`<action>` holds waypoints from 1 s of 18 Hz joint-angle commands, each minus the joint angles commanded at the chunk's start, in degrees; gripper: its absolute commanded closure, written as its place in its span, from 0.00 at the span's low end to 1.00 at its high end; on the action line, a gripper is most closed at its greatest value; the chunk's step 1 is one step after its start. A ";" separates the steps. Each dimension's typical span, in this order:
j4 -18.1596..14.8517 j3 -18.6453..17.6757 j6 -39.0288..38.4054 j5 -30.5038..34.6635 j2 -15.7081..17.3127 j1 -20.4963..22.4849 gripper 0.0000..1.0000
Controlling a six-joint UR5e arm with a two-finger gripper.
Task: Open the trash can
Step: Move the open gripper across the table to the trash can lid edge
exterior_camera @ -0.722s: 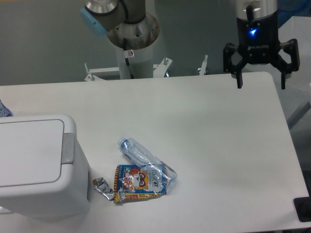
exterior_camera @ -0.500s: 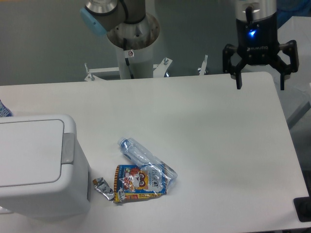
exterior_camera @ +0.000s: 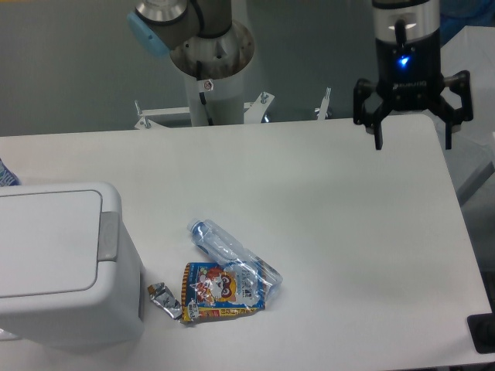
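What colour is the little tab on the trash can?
Light grey, on the white trash can; the tab shows in the fixed camera view.

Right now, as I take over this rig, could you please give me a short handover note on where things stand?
Gripper: open, holding nothing, hanging above the far right corner of the table, fingers pointing down.
Trash can: near left corner of the table, lid flat and closed; its grey push tab is on the edge facing the table's middle.
Beside it on the table: a crushed clear bottle, a colourful snack packet and a small foil wrapper.
Done: nothing yet; the can is untouched.
Left: bring the gripper across to the tab, press it, and check that the lid opens.
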 joint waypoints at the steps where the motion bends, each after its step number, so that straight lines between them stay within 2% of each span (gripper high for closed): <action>1: 0.88 0.18 -2.90 0.09 -0.70 -0.89 0.00; 3: 1.86 0.53 -7.91 -0.09 -1.68 -2.03 0.00; 8: 2.65 1.32 -19.07 -0.26 -2.56 -8.27 0.00; 18: 2.56 2.46 -41.49 -0.35 -2.21 -17.14 0.00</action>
